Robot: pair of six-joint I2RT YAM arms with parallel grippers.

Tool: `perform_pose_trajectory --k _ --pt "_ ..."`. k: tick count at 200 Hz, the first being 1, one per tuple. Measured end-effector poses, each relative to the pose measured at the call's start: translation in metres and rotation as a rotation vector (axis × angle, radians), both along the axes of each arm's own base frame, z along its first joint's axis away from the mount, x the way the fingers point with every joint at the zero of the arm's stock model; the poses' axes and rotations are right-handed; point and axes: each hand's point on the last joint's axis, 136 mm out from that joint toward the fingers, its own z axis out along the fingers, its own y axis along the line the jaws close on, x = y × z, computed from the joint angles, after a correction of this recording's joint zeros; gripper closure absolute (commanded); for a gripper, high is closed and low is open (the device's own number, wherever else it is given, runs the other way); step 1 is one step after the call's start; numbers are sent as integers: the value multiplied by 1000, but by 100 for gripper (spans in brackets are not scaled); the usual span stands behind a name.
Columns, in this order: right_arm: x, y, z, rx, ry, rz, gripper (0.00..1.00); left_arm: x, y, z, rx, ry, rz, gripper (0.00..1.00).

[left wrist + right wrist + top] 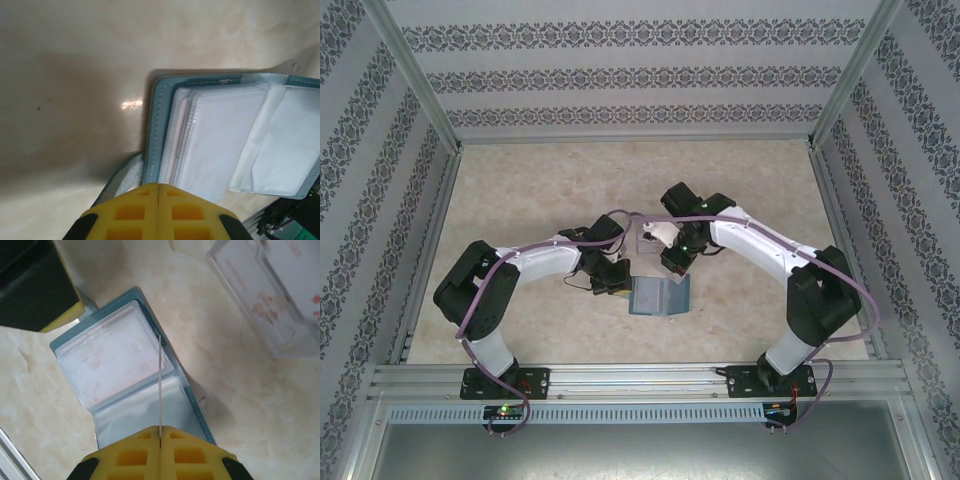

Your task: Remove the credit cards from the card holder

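The teal-blue card holder [658, 297] lies open on the table between both arms, its clear sleeves [220, 145] spread. My left gripper [158, 185] is shut, its yellow tips meeting right at the holder's teal cover edge [152, 145], beside the strap tab [119, 175]; nothing shows between the fingers. My right gripper [160, 429] is shut on a thin pinkish-white credit card [160, 385], seen edge-on and standing above the open card holder [125, 370]. Another card [112, 357] with pinkish print sits inside a sleeve.
A clear plastic box [270, 295] lies just beyond the holder, also seen behind the right gripper [650, 238]. Metal frame rails [640, 380] run along the near edge, and patterned walls close the sides and back. Bare marble-look tabletop [540, 190] stretches to the far left.
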Motion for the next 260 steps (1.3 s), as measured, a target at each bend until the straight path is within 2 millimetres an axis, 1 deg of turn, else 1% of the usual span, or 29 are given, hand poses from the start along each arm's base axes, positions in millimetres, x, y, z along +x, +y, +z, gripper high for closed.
perform_pose_trajectory --k 26,48,69,92,117,151,180,213,260 --pt "4 2 1 -31 -2 142 100 -2 6 -4 2 6 11 96" --pt "8 3 0 -63 7 222 100 -1 10 -2 -3 2 21 96" --pt "18 5 4 -84 -13 283 100 1 12 2 -12 -11 30 96" --pt "31 7 11 -96 -51 342 100 3 14 2 -18 -17 40 96" --pt "51 8 15 -110 -73 379 100 2 19 -2 -16 -8 52 96" --pt "77 11 8 -139 -71 421 100 3 22 -3 -23 2 63 96" --pt "90 13 2 -159 -60 453 100 5 23 -2 -32 8 73 96" --pt "103 20 4 -167 -70 484 100 8 26 -1 -35 9 84 96" --pt "114 26 3 -172 -65 516 100 10 30 -3 -33 12 98 96"
